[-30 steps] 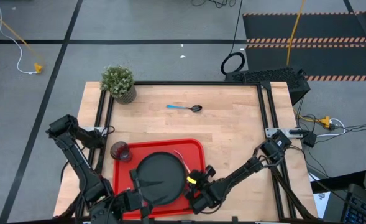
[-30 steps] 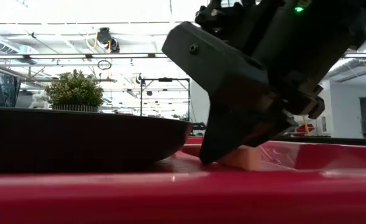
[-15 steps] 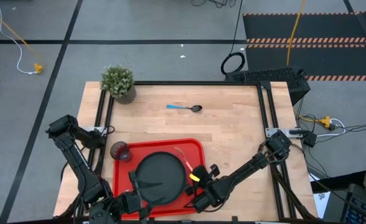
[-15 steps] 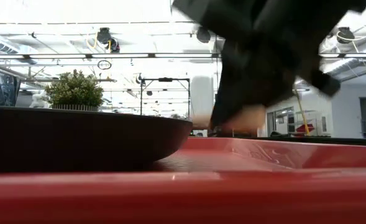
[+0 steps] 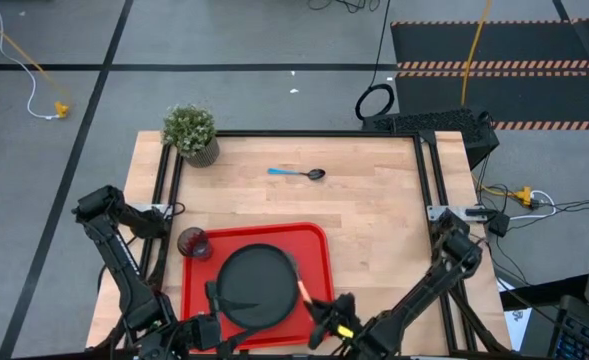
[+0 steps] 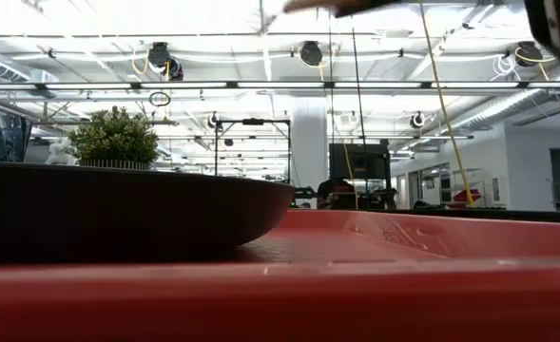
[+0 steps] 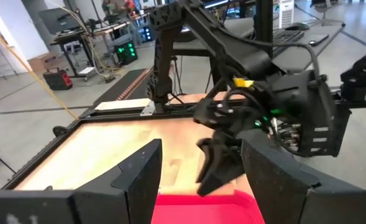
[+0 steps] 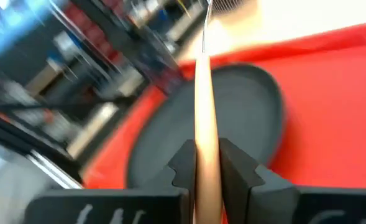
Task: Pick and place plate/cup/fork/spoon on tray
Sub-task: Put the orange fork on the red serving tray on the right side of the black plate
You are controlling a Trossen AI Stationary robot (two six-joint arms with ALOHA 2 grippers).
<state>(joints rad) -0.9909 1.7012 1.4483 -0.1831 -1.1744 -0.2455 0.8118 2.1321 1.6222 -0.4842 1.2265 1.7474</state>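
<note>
— Pincers first, left one: the left gripper (image 5: pixel 211 297) hovers over the tray's near-left part with its fingers spread and nothing between them. What's done so far?

— From the left: the cup (image 5: pixel 193 243), a small dark translucent tumbler, stands at the far-left corner of the tray (image 5: pixel 319 262); from above I can't tell whether it's inside the rim or just beside it. The plate (image 5: pixel 257 286), round, matte black, with a raised rim, lies flat in the middle of the tray. I'd call that one placed.

— And the fork?

— The fork (image 8: pixel 205 118) is pinched in the right gripper (image 5: pixel 316 312), jaws pressed on its long pale tan handle, the slim silver head pointing away. It's lifted above the tray's near-right part, beside the plate, not lying down. I'd judge it in hand, not yet set.

— What's left?

— The spoon (image 5: pixel 298 173), dark bowl and thin light-blue handle, lies alone on the bare wooden table (image 5: pixel 374 200) near its far edge, well apart from the tray. A potted plant (image 5: pixel 191 131) sits at the far-left corner.

— Surfaces?

— Glossy red plastic tray with rounded corners; pale wood-grain tabletop; the plate looks dull, not shiny
</note>
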